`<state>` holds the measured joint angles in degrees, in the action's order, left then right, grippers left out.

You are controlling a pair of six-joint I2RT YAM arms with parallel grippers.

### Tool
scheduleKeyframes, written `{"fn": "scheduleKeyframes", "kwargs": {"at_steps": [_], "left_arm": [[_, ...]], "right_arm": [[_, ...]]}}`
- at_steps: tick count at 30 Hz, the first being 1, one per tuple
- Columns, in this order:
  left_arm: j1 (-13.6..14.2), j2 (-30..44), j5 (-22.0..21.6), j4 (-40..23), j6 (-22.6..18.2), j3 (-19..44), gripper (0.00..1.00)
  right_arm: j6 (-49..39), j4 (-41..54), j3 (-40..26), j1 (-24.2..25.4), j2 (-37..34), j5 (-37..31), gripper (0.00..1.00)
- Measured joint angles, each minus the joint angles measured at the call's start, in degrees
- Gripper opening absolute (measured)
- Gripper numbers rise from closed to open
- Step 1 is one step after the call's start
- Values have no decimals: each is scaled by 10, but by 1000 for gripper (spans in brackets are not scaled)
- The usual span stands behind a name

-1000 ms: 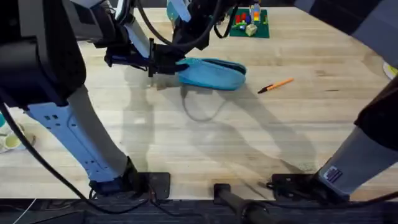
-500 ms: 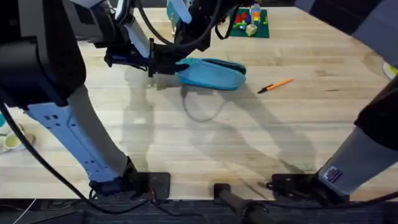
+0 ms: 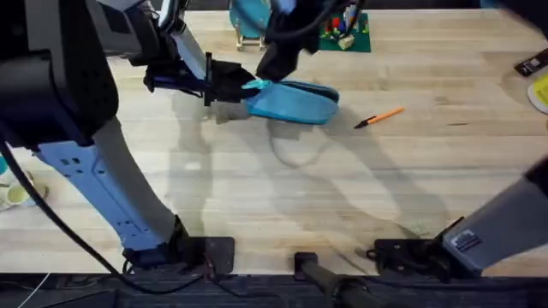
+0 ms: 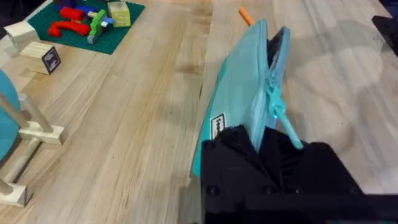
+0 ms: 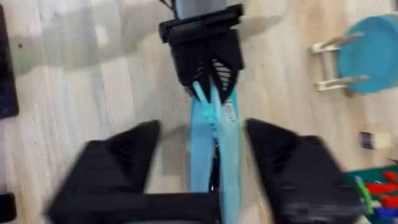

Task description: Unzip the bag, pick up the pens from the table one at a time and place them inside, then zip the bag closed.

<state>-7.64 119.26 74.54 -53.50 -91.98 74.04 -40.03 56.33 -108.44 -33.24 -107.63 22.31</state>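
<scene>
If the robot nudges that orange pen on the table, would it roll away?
Probably. The pen looks thin and round, lying flat on the smooth wooden table, so a sideways push would likely roll it. It seems stiff and light, easy to lift but easy to knock astray.

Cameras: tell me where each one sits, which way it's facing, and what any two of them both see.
Overhead: above the arm bases, looking down and forward over the table; both arms show, with the bag and pen.
Left wrist: on the left arm, looking along the bag; its own left end effector is shut on the bag's end.
Right wrist: on the right arm, looking down at the bag; its right end effector is open astride it.
Shared: both wrist views see the bag and the teal disc on its stand.
</scene>
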Motion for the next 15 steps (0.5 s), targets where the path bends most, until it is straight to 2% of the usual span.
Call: {"fn": "scheduleKeyframes", "kwargs": {"at_steps": [1,2,3,8,15], "left_arm": [[0,0,0,0,0,0,42],[0,0,0,0,0,0,42],[0,0,0,0,0,0,42],[0,0,0,0,0,0,42],[0,0,0,0,0,0,42]], "right_arm": [[0,1,0,5,14,0,876],[-2,1,0,9,25,0,964],[-1,2,0,12,35,0,986],[-1,2,12,19,72,-1,996],[0,-19,88,43,116,-39,997]]}}
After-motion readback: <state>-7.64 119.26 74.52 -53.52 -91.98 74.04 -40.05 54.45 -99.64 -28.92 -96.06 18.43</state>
